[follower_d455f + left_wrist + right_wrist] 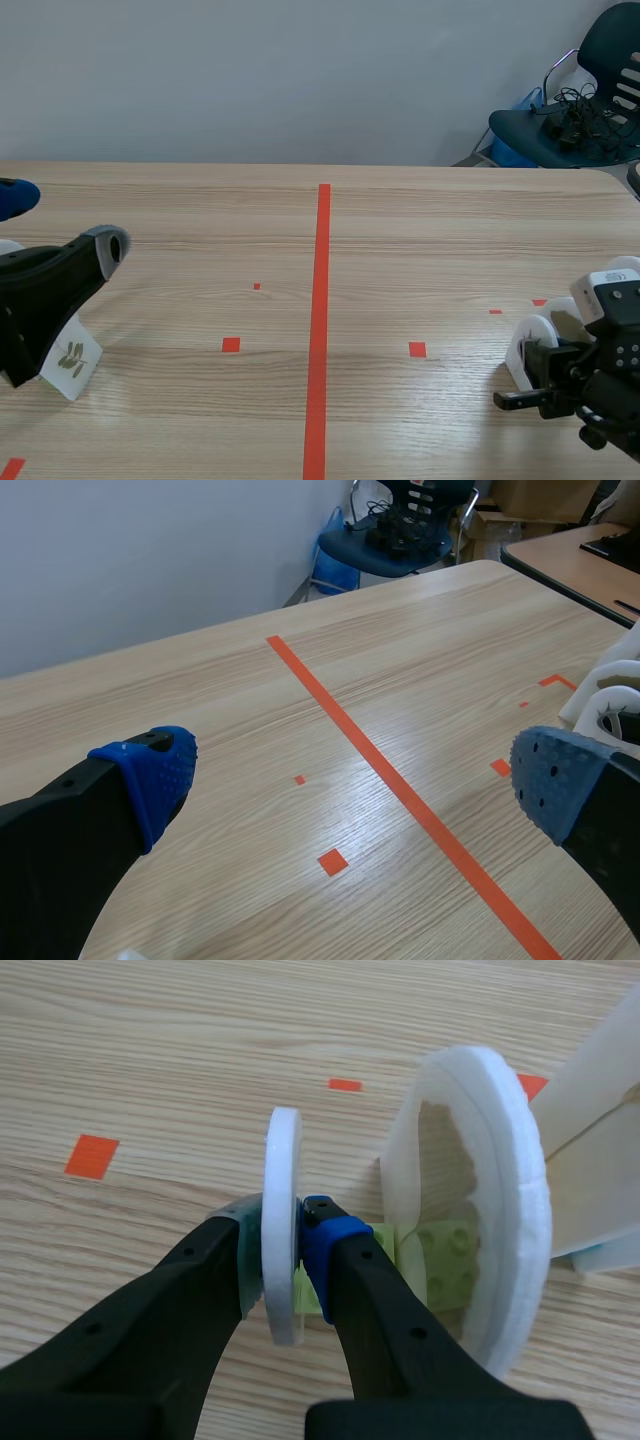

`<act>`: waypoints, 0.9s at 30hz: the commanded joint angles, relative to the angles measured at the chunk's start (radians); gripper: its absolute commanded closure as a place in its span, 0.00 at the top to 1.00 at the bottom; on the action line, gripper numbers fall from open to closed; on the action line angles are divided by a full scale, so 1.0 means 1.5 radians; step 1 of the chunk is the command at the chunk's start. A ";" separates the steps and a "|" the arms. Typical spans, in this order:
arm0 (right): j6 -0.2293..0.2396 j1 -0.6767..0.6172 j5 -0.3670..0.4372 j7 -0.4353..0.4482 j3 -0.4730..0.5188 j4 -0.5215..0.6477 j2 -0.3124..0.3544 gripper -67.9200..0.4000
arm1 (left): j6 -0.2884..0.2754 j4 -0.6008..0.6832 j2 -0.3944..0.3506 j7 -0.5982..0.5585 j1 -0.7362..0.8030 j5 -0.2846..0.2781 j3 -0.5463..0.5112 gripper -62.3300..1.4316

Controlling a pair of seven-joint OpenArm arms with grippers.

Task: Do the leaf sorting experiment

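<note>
My right gripper (285, 1245) is shut on a thin white disc (283, 1175), held upright and edge-on between the pads. Just beside it stands a thicker white foam ring (510, 1180) with pale green pieces (445, 1260) behind it. In the scene view the same white discs (530, 350) stand at the table's front right, against my right gripper (545, 378). My left gripper (350, 780) hangs open over bare table, its blue pads (150, 775) wide apart and nothing between them. In the scene view it sits at the left edge (60, 225).
A white tag (72, 362) with dark marks stands under the left arm. White sheets (600, 1150) lean beyond the foam ring. A dark chair (570, 120) with cables stands past the table's far right corner. Another table (580, 555) is beyond.
</note>
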 commanded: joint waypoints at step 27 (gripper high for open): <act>0.008 0.002 0.037 -0.070 0.025 0.306 0.036 0.98 | -0.002 0.001 -0.001 -0.009 -0.004 -0.010 0.001 1.00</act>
